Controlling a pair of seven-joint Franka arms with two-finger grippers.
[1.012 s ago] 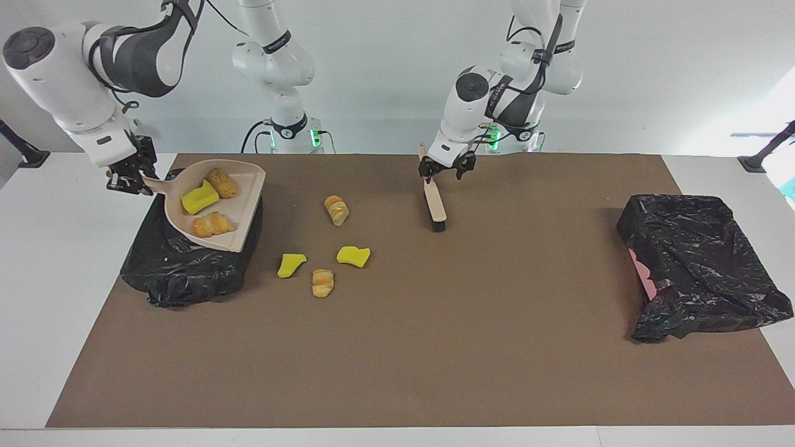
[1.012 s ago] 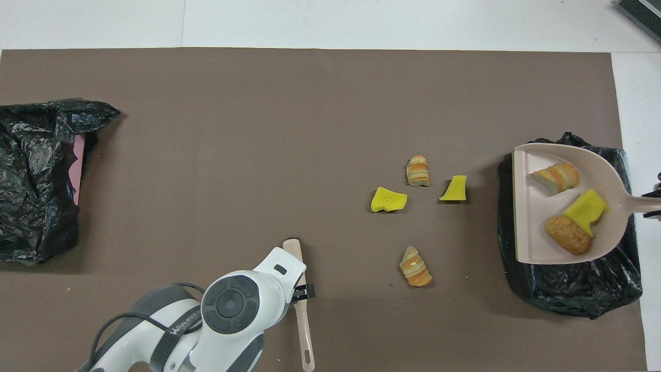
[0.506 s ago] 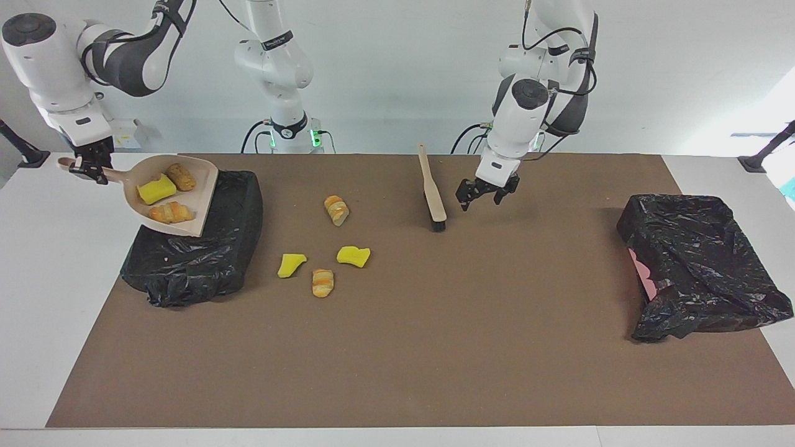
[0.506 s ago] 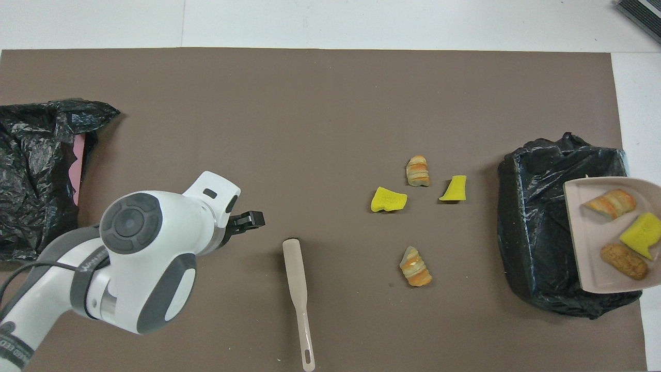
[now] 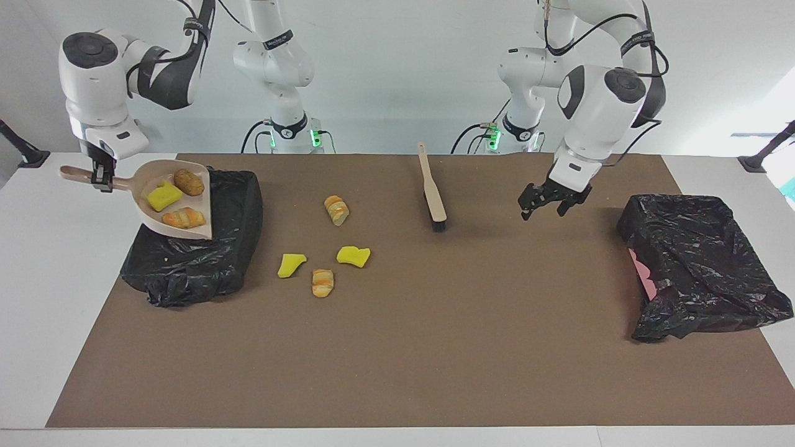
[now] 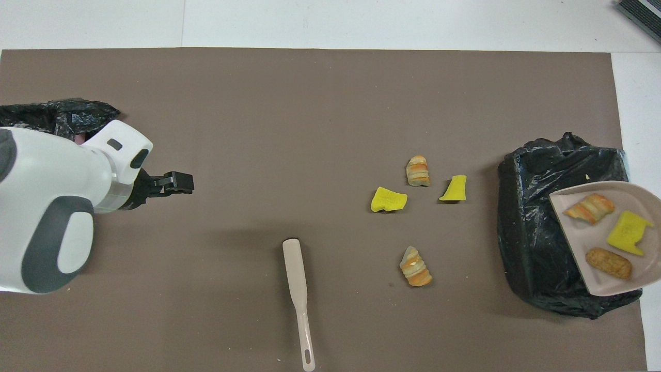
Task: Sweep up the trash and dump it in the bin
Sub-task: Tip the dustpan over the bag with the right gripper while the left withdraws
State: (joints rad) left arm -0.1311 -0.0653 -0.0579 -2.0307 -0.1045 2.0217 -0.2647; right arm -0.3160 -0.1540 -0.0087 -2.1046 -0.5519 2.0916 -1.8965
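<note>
With its brush point(image 5: 433, 194) left lying on the counter point(image 5: 435, 347), the open, empty left gripper point(image 5: 545, 203) had swung toward the second bin point(image 5: 695, 261), while the right gripper point(image 5: 99, 180), clamped on the dustpan point(image 5: 205, 220) handle, held three trash pieces point(image 5: 174, 198) over the bin point(image 5: 199, 267); four pieces point(image 5: 323, 254) remained unswept, suggesting dumping came next.

trash point(image 5: 323, 248) between bin point(image 5: 192, 254) and brush point(image 5: 433, 192)

Under the left gripper point(image 5: 541, 208) the brown worktop point(image 5: 435, 347) lies bare. A black bag point(image 5: 702, 267) blocks the way toward that arm's end. Toward the right arm's end lies a brush point(image 5: 432, 192), then four loose scraps point(image 5: 335, 245).
</note>
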